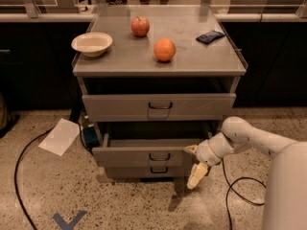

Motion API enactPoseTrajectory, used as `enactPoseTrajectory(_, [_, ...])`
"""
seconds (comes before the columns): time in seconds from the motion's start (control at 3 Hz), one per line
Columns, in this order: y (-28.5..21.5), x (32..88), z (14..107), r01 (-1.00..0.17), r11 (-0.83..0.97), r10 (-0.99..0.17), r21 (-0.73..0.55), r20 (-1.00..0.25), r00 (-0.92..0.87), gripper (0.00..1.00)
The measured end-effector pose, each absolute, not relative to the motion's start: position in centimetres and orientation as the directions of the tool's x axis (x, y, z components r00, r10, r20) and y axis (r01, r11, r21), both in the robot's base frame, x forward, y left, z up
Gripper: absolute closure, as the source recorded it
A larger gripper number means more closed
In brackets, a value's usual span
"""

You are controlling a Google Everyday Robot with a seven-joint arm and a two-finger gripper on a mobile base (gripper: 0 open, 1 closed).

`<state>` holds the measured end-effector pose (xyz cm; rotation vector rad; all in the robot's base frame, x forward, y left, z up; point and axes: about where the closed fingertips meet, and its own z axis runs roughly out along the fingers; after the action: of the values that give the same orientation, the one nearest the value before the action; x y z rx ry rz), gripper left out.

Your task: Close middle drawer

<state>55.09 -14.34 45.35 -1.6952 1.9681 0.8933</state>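
- Where the camera view looks down on the cabinet [158,67], the middle drawer [136,155] stands pulled out. It is the second of three, its front proud of the top drawer [120,108] above and the lowest drawer [132,171] beneath.
- Gripper [190,167]: at the cabinet's lower right, by the right end of the middle drawer's front; contact cannot be told. Fingers [197,175] apart, one aimed at that end, one hanging floorward, nothing held.
- Governing relation: the drawer front lies just behind the fingers, its long axis across the cabinet's width. Closing travel runs back into the cabinet, so the push probably wants the gripper before the front, not beside it.
- Cabinet top: bowl [91,43], apple [140,26], orange [164,50], dark packet [210,36].
- Floor left of the cabinet: paper sheet [60,136].
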Motion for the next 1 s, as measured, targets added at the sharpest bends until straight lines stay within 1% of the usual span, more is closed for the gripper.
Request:
enactPoseTrajectory(0.33, [-14.3,55.1,45.3,-0.975,0.064,-0.725,0.211,-0.662,-0.191,0.00])
enactPoseTrajectory(1.0, [-12.2,55.6,42.8,-0.966,0.003,-0.729,0.257,-0.661,-0.178,0.00])
